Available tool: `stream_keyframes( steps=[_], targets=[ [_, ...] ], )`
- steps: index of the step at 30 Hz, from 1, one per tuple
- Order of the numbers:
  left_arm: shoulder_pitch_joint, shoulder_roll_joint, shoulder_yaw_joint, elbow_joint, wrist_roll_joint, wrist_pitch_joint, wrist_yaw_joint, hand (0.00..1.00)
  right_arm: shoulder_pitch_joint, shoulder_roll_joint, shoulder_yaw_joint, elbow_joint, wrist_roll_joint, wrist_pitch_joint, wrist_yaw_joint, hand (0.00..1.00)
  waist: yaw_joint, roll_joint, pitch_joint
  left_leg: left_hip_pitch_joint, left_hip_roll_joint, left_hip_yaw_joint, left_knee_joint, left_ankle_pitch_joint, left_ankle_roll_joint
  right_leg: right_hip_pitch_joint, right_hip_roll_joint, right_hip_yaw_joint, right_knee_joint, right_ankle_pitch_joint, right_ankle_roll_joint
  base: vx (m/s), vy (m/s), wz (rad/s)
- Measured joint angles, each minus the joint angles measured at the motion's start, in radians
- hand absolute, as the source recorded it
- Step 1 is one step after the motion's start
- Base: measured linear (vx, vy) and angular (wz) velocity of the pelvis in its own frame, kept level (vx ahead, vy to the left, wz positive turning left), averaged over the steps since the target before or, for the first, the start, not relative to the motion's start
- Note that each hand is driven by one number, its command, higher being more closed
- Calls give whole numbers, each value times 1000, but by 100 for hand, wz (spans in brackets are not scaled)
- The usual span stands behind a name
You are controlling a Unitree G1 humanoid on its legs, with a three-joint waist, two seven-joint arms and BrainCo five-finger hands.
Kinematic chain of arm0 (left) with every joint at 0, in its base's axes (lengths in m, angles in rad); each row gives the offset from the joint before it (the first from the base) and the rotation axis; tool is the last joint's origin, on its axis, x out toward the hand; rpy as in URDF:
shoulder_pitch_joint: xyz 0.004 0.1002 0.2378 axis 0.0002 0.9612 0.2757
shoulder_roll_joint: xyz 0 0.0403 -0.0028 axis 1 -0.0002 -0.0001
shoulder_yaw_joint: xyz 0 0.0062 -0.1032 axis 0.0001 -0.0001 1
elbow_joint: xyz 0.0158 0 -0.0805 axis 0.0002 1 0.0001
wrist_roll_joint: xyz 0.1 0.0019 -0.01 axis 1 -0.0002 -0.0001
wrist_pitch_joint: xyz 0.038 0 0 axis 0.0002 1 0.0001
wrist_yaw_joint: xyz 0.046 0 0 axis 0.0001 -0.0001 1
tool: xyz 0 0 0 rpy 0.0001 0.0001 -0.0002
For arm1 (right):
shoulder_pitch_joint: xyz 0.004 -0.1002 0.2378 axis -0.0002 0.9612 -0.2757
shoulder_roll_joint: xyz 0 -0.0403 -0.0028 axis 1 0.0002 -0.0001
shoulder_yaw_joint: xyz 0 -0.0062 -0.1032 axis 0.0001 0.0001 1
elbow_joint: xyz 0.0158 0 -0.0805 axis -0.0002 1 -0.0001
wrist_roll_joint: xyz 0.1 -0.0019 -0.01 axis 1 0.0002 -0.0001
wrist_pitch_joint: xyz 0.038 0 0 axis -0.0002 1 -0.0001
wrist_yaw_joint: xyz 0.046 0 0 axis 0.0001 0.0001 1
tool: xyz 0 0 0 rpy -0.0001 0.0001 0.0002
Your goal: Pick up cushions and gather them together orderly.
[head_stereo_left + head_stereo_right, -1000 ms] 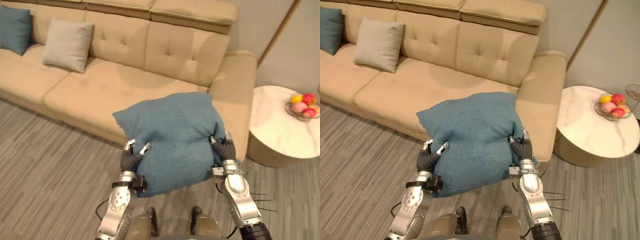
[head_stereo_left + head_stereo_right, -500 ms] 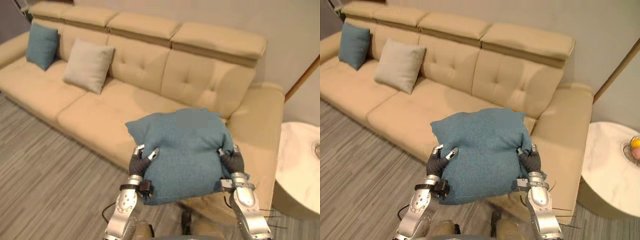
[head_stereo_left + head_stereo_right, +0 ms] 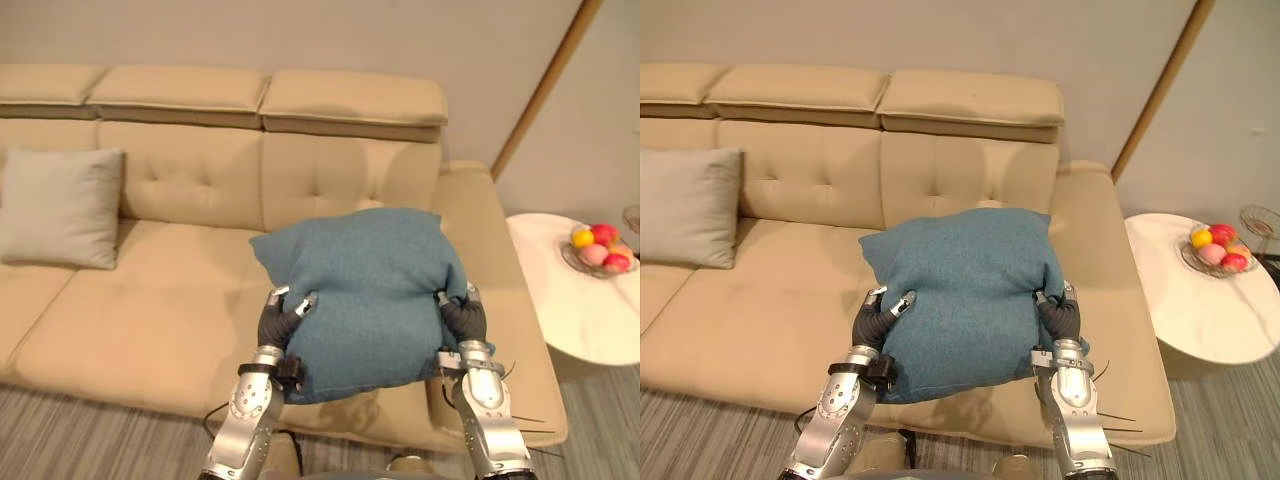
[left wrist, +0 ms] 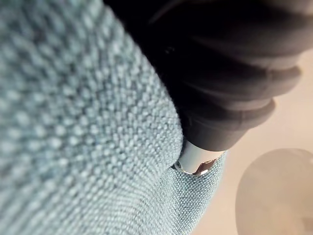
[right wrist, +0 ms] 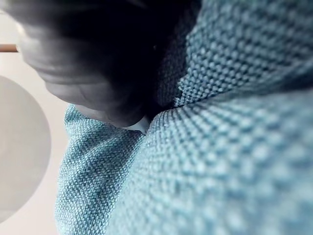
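Teal woven cushion (image 3: pixel 365 285) stays clamped by curled left hand (image 3: pixel 281 318) and right hand (image 3: pixel 462 316); camera swung square to the tan leather sofa (image 3: pixel 150 320), so placement is pending.

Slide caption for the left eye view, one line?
The left hand and right hand grip a teal cushion above the beige sofa, where a grey cushion leans against the backrest.
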Motion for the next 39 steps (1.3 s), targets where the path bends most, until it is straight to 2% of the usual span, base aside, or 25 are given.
stream_keyframes(
  steps=[2, 3, 4, 5, 6, 7, 9, 12, 17, 18, 21, 23, 25, 26, 27, 29, 30, 31, 35, 39],
  targets=[
    [10, 10, 32, 0, 5, 1, 0, 100, -48, 8, 24, 56, -22, 0, 2, 100, -1, 0, 1, 52, -12, 89, -60, 12, 25, -105, -42, -184, 125, 21, -14, 65, 207, -108],
    [13, 13, 32, 0, 5, 1, 0, 100, -52, 11, 24, 73, -25, 1, 2, 100, -5, 3, 2, 67, -15, 90, -76, 16, 32, -115, -40, -220, 142, 5, -16, 94, 106, -52],
    [21, 16, 33, 0, 10, 1, 0, 100, -49, 14, 27, 93, -26, 2, 3, 100, -14, 6, 4, 97, -17, 96, -106, 26, 39, -114, -16, -272, 142, -28, -39, 124, 71, -10],
    [26, 17, 33, 0, 18, 2, 0, 100, -48, 17, 34, 100, -29, 3, 3, 100, -20, 2, 2, 107, -23, 92, -109, 31, 35, -112, 25, -293, 104, -15, -69, 115, 13, 9],
    [23, 11, 33, 6, 20, 2, 0, 100, -49, 9, 34, 100, -33, 3, 3, 100, -27, 7, 4, 106, -28, 77, -108, 31, 35, -109, 34, -291, 99, -9, -82, 118, -12, 26],
    [25, -3, 33, 9, 37, 5, 0, 100, -49, -8, 34, 100, -33, 3, 3, 100, -29, 25, 0, 105, -26, 57, -120, 36, 27, -95, 42, -301, 70, 9, -87, 122, -25, 17],
    [24, -8, 39, 9, 51, 4, 0, 100, -51, -13, 41, 100, -33, 4, 3, 100, -15, 39, -7, 106, -21, 43, -152, 45, 14, -67, 58, -308, 2, 35, -86, 109, -40, 3],
    [21, -6, 51, 9, 84, 4, 3, 100, -53, -9, 45, 100, -34, 4, 2, 100, -5, 36, -8, 134, -24, 29, -247, 94, 3, -11, 71, -325, -127, 94, -100, 82, -44, 9],
    [-43, 2, 65, 38, 114, 1, 81, 100, -156, -12, 84, 134, -35, 7, -29, 100, 9, 34, -4, 112, -28, 29, -344, 164, -6, -18, 74, -334, -246, 174, -117, -3, -30, 2],
    [-99, 6, 66, 71, 114, -2, 99, 100, -209, -12, 84, 162, -35, 7, -45, 100, 22, 37, 8, 92, -25, 28, -341, 169, -7, -34, 78, -337, -254, 185, -122, -144, -35, 4],
    [-375, 46, 112, 172, 115, -7, 185, 100, -510, -12, 82, 286, -61, 9, -129, 100, 29, 39, 99, -51, -24, 14, -319, 221, -3, -161, 83, -351, -250, 240, -130, -258, -29, 10],
    [-642, 111, 145, 252, 115, -5, 248, 100, -768, -13, 42, 350, -93, 23, -195, 100, 50, 39, 182, -166, -21, 1, -320, 272, -3, -272, 88, -351, -250, 289, -140, -356, -37, 8],
    [-777, 151, 151, 281, 115, -6, 287, 100, -888, -11, 1, 371, -113, 32, -230, 100, 61, 39, 220, -211, -20, -5, -325, 293, -7, -318, 91, -352, -250, 308, -142, -277, -39, 6],
    [-930, 180, 163, 327, 115, -7, 322, 100, -1008, -11, -44, 392, -127, 34, -269, 100, 78, 38, 248, -250, -21, -9, -344, 321, -6, -363, 94, -353, -251, 327, -147, -229, -41, 9],
    [-982, 191, 165, 346, 115, -8, 332, 100, -1052, -10, -58, 404, -136, 34, -284, 100, 79, 38, 252, -266, -23, -12, -352, 333, -5, -381, 95, -355, -253, 334, -147, -182, -46, 14],
    [-1208, 234, 171, 472, 115, -15, 353, 100, -1248, -13, -113, 505, -153, 33, -331, 100, 74, 37, 266, -318, -33, -26, -398, 389, -1, -439, 89, -368, -267, 363, -151, -132, -29, 19],
    [-1265, 240, 174, 511, 114, -17, 354, 0, -1297, -14, -125, 540, -153, 33, -342, 100, 73, 37, 266, -330, -35, -29, -411, 403, -1, -450, 89, -374, -278, 374, -154, -120, -11, 21],
    [-1381, 250, 174, 585, 114, -19, 362, 0, -1390, -23, -149, 600, -152, 33, -365, 0, 67, 37, 266, -356, -42, -36, -445, 433, 1, -475, 90, -381, -301, 395, -154, -109, -10, 19],
    [-1591, 275, 208, 739, 114, -24, 378, 0, -1550, -62, -159, 715, -150, 31, -419, 0, 34, 32, 294, -393, -55, -54, -539, 501, 3, -519, 92, -404, -356, 435, -159, -68, -1, 16],
    [-1692, 281, 217, 898, 80, -26, 373, 0, -1658, -113, -153, 889, -81, 30, -394, 0, 23, 28, 305, -436, -60, -59, -594, 540, 7, -578, 95, -410, -365, 449, -159, 2, 44, 4]
  ],
)
